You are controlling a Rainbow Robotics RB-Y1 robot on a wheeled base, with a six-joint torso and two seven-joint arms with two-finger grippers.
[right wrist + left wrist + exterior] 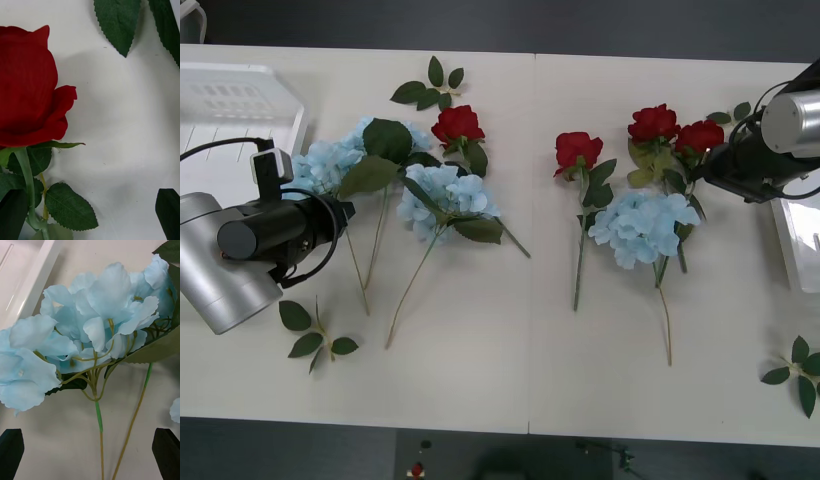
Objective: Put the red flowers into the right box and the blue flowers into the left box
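Observation:
Several red flowers lie on the white table: one [458,124] left of centre and three [577,150] [652,122] [700,135] on the right. Four blue flowers [330,160] [442,195] [642,225] lie among them. My left gripper [340,212] hovers open at the leftmost blue flower [97,315], its black fingertips [11,450] either side of the stems [99,420]. My right gripper [707,175] is open just above the rightmost red flower [26,97], whose stem runs past one fingertip [168,212]. The left box [240,105] sits at the far left; the right box [795,245] shows its rim at the right edge.
Bloomless leaf sprigs lie at the back [430,85], front left [315,335] and front right [795,370]. The left box's rim [33,281] is close beside the leftmost blue flower. Bare table runs along the front edge.

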